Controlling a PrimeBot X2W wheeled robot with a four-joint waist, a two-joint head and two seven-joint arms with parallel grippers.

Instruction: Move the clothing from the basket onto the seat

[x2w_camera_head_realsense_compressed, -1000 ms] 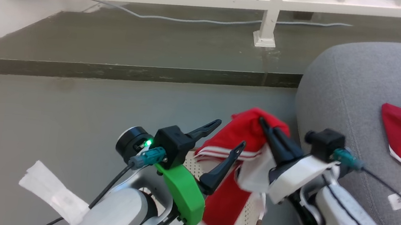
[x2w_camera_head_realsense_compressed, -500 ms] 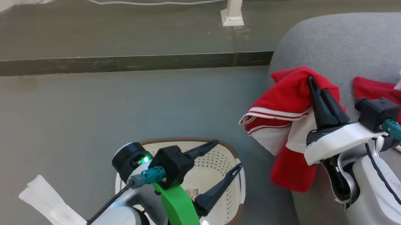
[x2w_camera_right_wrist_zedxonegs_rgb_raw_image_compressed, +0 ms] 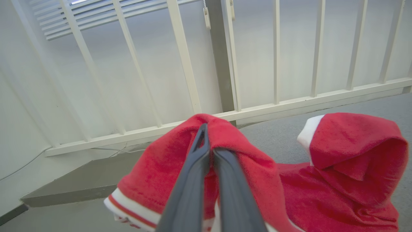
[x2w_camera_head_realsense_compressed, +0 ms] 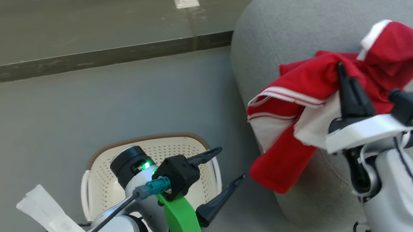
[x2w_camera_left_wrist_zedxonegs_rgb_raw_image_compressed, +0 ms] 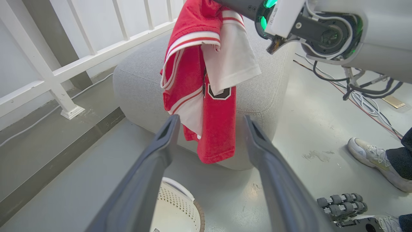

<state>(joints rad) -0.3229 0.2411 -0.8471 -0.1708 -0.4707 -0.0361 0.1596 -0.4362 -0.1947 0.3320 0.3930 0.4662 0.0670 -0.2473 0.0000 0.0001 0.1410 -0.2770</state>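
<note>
From the head view, the right gripper (x2w_camera_head_realsense_compressed: 342, 71) has its 2 fingers pressed together on a fold of a red striped garment (x2w_camera_head_realsense_compressed: 296, 91), which hangs off them at the near edge of the seat (x2w_camera_head_realsense_compressed: 281, 19), its lower end dangling down the cushion's side above the floor (x2w_camera_head_realsense_compressed: 72, 115). Just behind it a red hooded garment (x2w_camera_head_realsense_compressed: 396, 48) lies on the seat top. The left gripper (x2w_camera_head_realsense_compressed: 231, 162) hovers over the basket (x2w_camera_head_realsense_compressed: 171, 149) with its fingers spread wide and nothing between them; the basket stands on the floor beside the seat, and no red shows in the part of it that the left arm leaves uncovered. Along the left wrist view, the same wide-open fingers frame the striped garment (x2w_camera_left_wrist_zedxonegs_rgb_raw_image_compressed: 193, 64) hanging before the seat's rounded side, touching or not cannot be told; a corner of the basket (x2w_camera_left_wrist_zedxonegs_rgb_raw_image_compressed: 180, 206) shows below, bare and white. Along the right wrist view, the closed fingers pinch the striped garment (x2w_camera_right_wrist_zedxonegs_rgb_raw_image_compressed: 161, 174) at its top fold, with the hooded garment (x2w_camera_right_wrist_zedxonegs_rgb_raw_image_compressed: 354, 151) lying beyond on the grey cushion. Judged from this, 1 garment is delivered and the 2nd hangs at the seat's edge; what seems left is to carry it over the cushion and release it. Counted: 2 garments, 1 basket, 1 seat, 2 grippers.
</note>
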